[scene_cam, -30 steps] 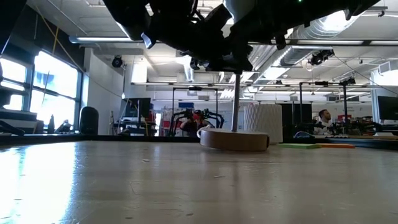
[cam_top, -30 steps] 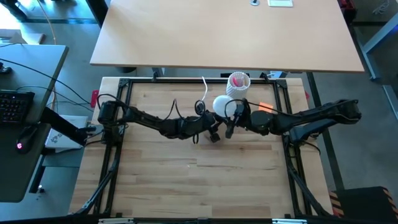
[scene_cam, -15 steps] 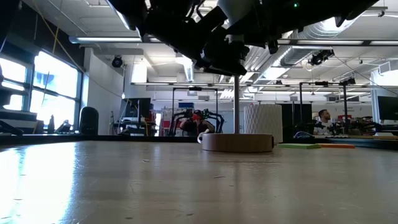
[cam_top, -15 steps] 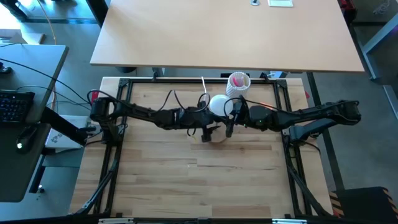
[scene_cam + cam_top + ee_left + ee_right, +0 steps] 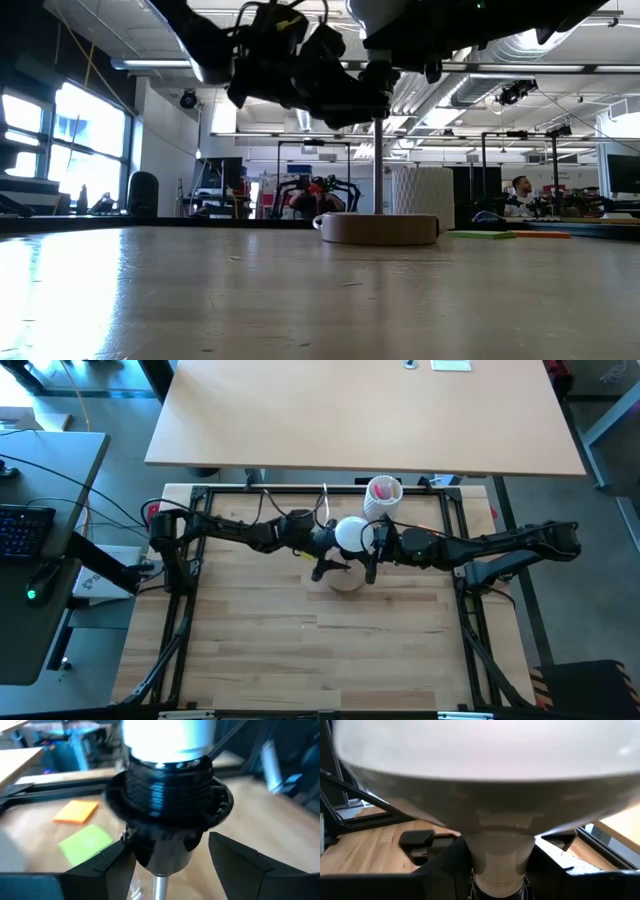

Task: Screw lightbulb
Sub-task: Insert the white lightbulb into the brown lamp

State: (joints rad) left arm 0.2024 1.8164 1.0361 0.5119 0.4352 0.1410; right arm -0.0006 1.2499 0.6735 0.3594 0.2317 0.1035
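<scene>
Closest to the low camera, bare pale wooden tabletop (image 5: 250, 300) fills the lower half of the frame. At centre, the round wooden disc stand (image 5: 380, 228) sits flat, its thin metal post (image 5: 378, 165) rising to the ribbed black socket (image 5: 167, 795).

Around that socket, in the left wrist view, the left gripper (image 5: 170, 862) stands with its 2 fingers spread, 1 on each side and clear of the plastic, apparently placed to steady the fitting rather than clamping it.

Above it, the small white lightbulb with round globe and narrow neck (image 5: 500, 795) sits neck-down in the socket at centre of the high view (image 5: 352, 534). The right gripper (image 5: 374, 550) closes on the neck, seemingly so the wrist can twist it.

Behind, toward the upper centre of the high view, stands a white perforated cup with pink contents (image 5: 383, 493).

Compared with 1 second ago, the left gripper has turned but stayed over the stand, its fingers have widened, and the bulb has shifted slightly left.
</scene>
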